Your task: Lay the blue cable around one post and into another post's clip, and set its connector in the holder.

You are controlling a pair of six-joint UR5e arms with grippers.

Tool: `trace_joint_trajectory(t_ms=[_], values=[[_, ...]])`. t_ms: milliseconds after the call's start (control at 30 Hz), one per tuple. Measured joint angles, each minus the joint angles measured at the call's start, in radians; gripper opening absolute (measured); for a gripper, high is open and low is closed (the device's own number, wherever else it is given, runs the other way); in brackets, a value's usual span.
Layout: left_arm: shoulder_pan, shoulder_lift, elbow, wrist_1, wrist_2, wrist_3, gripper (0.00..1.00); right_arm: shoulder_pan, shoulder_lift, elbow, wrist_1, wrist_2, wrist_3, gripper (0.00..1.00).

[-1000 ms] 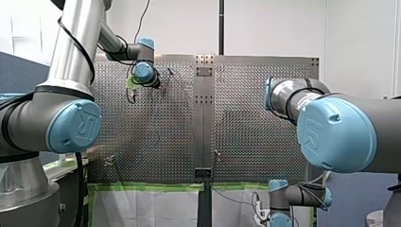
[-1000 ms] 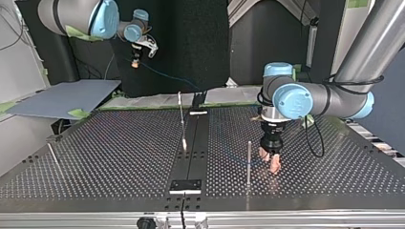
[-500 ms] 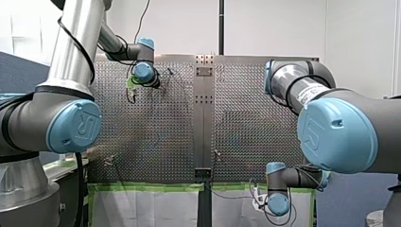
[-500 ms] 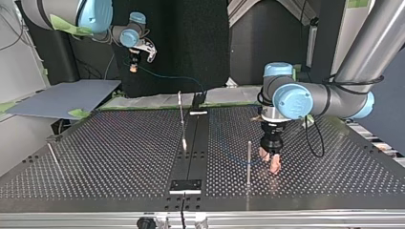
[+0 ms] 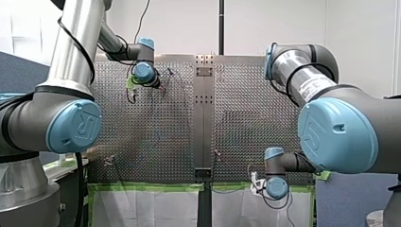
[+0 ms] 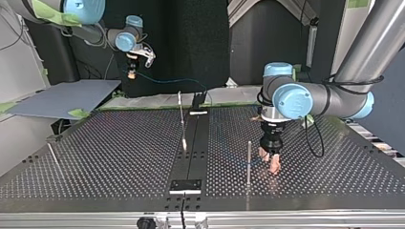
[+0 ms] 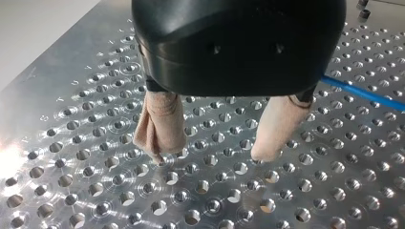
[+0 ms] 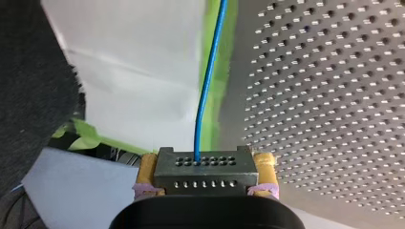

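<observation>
In the right wrist view my right gripper (image 8: 204,174) is shut on the black connector (image 8: 203,168), clamped between its yellow pads (image 8: 145,175). The blue cable (image 8: 210,71) runs straight ahead from the connector. In the top view that gripper (image 6: 131,73) hangs off the table's far side, and the cable (image 6: 172,80) stretches from it towards the table's far edge. My left gripper (image 6: 271,161) stands open, its tips at the plate, beside a thin post (image 6: 249,160). Its beige pads (image 7: 161,125) hold nothing; the cable (image 7: 363,93) lies beside them.
A second post (image 6: 181,113) stands near the black centre strip (image 6: 191,152), and a third post (image 6: 52,153) leans at the top view's left. A small black plate (image 6: 186,185) sits on the strip. A grey board (image 6: 62,98) lies off the table.
My right arm has carried the connector up in the front view, towards the table's edge, and slightly left in the top view. The cable hangs slacker. My left gripper has stayed put.
</observation>
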Motion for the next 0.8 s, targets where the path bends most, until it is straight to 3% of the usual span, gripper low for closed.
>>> trace_joint_trajectory(t_ms=[300, 800], values=[[0.0, 0.0, 0.0, -0.001, 0.0, 0.0, 1.0, -0.007, -0.081, 0.022, -0.017, -0.04, 0.006, 0.2], [-0.004, 0.0, 0.0, -0.003, -0.004, -0.008, 1.0, 0.001, -0.203, 0.06, -0.074, -0.056, 0.012, 0.2]])
